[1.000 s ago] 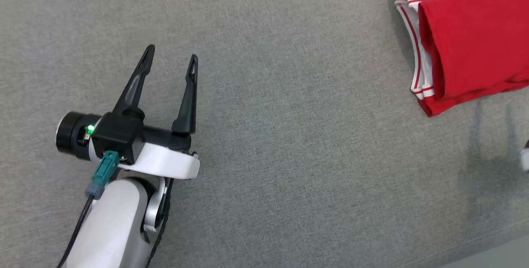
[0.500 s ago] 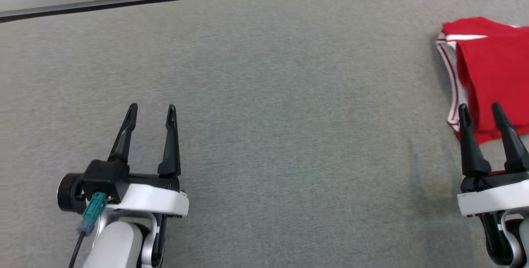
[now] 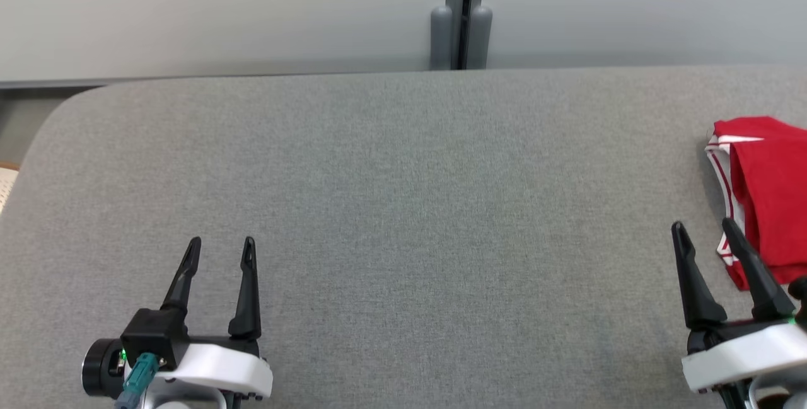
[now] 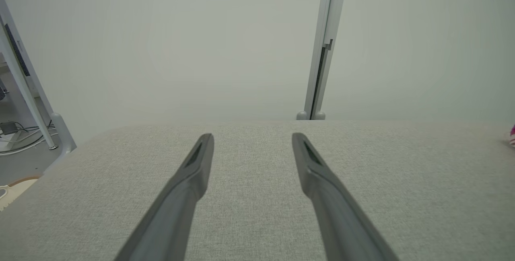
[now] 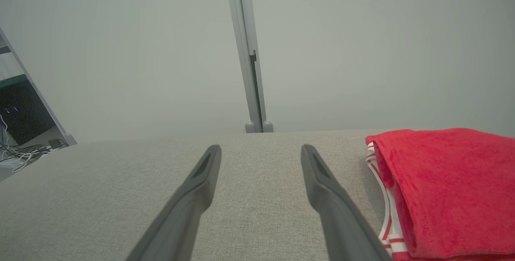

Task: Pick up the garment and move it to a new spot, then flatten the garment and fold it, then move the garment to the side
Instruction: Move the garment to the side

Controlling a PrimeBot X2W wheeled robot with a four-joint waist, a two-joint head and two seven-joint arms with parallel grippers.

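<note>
Light was soft, even and fairly bright in all three views, with no glare. The red garment [image 5: 442, 184] cast a faint shadow along its left edge on the grey table [image 5: 100, 180]. The head view was sharp. In the wrist views the fingers [image 4: 181, 196] of the left gripper [image 4: 252, 136] and right gripper [image 5: 260, 147] blurred toward the bottom edge, and the post [image 4: 322, 44] leaned with wide-angle distortion

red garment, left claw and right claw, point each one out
red garment [image 3: 775, 201], head view, red top layer
left claw [image 3: 221, 242], head view, midway between its fingertips
right claw [image 3: 703, 225], head view, midway between its fingertips
</note>
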